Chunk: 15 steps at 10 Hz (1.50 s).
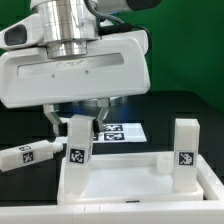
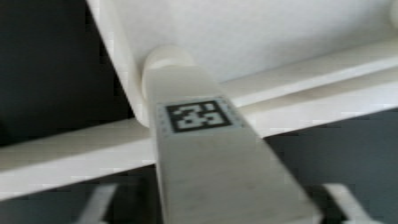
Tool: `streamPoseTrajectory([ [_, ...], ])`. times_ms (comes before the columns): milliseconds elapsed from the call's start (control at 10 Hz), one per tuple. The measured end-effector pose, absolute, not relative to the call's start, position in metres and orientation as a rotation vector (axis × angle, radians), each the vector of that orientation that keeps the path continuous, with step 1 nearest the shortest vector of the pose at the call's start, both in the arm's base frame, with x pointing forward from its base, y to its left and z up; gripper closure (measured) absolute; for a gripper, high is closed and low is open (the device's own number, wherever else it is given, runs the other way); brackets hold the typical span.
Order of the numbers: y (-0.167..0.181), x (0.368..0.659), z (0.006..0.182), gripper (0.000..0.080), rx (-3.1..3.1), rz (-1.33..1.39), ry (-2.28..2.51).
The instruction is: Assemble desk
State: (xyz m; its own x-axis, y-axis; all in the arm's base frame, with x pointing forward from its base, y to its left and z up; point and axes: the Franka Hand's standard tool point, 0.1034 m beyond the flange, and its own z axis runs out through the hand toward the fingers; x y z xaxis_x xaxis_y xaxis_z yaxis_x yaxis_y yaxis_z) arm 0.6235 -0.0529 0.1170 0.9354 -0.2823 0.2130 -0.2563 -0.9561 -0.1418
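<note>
The two-finger gripper (image 1: 79, 124), hanging from the arm's broad white wrist housing (image 1: 70, 65), is lowered over the left end of the desk, its dark fingers (image 1: 56, 119) flanking the top of an upright square-section white plastic leg (image 1: 78, 148). The fingers bracket that leg on both sides, but neither view shows whether they press on it, so it cannot be told if the claw is clenched or released. In the wrist view the same leg (image 2: 206, 165) runs down the middle of the picture and carries a black-and-white square tag (image 2: 196, 113) near its end; beyond it a white rim of the wide rectangular white tabletop panel (image 2: 329, 85) crosses slantwise over the dark surface. In the exterior view the tabletop panel (image 1: 130, 192) lies flat and near the camera with its raised rim upward, and the flanked leg stands at its left end. A second upright white leg (image 1: 186, 145), also tagged, stands at the panel's right end, well apart from the gripper. A third white leg (image 1: 25, 155) lies on its side on the black table (image 1: 195, 108), just left of the panel. Farther back, behind the gripper, the marker board (image 1: 125, 131) lies flat on the table before a green backdrop (image 1: 190, 50).
</note>
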Motion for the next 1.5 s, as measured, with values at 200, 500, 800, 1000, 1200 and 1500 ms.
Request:
streamPoseTrajectory([
  [200, -0.0555, 0.6235, 0.1166, 0.0514, -2.921, -0.335, 0.659],
  [500, -0.0564, 0.6239, 0.1149, 0.0514, -2.631, -0.234, 1.408],
  [800, -0.0547, 0.6230, 0.1142, 0.0512, -2.197, -0.111, 1.951],
  [1000, -0.0532, 0.6228, 0.1137, 0.0507, -2.110, -0.088, 2.032],
  [1200, -0.0540, 0.6230, 0.1135, 0.0295, -2.207, -0.108, 1.930],
  [1500, -0.0526, 0.6268, 0.1159, 0.0163, -2.679, -0.206, 1.259],
])
